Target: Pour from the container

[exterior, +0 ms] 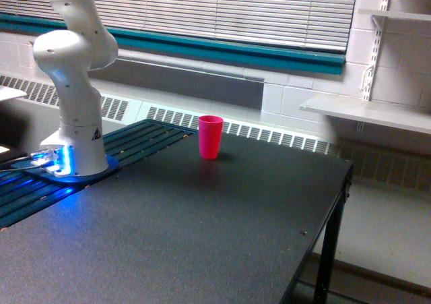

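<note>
Standing alone on the dark table (pixel 202 230), a red cup (pixel 210 137), arm base (pixel 74 142) well apart.

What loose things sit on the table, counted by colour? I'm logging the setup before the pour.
Pink-red: 1, the cup
Clear: 0, no see-through container shows
Total: 1
The arm rises out of frame, so its hand is unseen.

White rounded arm (pixel 73 68), blue-lit base (pixel 64 164), warning triangle sticker (pixel 96 134)
</note>
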You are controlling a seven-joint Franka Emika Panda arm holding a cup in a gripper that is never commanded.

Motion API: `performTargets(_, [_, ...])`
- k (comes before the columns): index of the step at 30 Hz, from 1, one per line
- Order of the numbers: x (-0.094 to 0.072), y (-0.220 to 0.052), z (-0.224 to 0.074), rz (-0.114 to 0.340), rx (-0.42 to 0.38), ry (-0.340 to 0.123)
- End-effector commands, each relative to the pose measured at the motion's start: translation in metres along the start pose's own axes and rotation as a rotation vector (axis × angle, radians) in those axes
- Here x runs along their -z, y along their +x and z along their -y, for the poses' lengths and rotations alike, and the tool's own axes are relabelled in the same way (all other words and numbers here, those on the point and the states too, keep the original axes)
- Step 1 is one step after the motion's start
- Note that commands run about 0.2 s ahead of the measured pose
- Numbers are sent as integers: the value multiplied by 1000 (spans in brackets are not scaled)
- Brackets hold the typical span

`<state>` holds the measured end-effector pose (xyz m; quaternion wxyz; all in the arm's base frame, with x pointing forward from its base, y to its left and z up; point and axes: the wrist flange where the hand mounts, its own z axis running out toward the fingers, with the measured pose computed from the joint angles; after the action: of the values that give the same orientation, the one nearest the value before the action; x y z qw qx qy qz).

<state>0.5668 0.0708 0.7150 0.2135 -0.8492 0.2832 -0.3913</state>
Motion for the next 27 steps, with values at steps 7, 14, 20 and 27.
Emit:
performTargets(7, [1,-4,5,0,20,13])
performTargets(14, [-2,-19,2,18,76,20])
performTargets(20, [-3,-44,-9,50,147,23])
performTargets(27, [0,-70,-23,69,217,29])
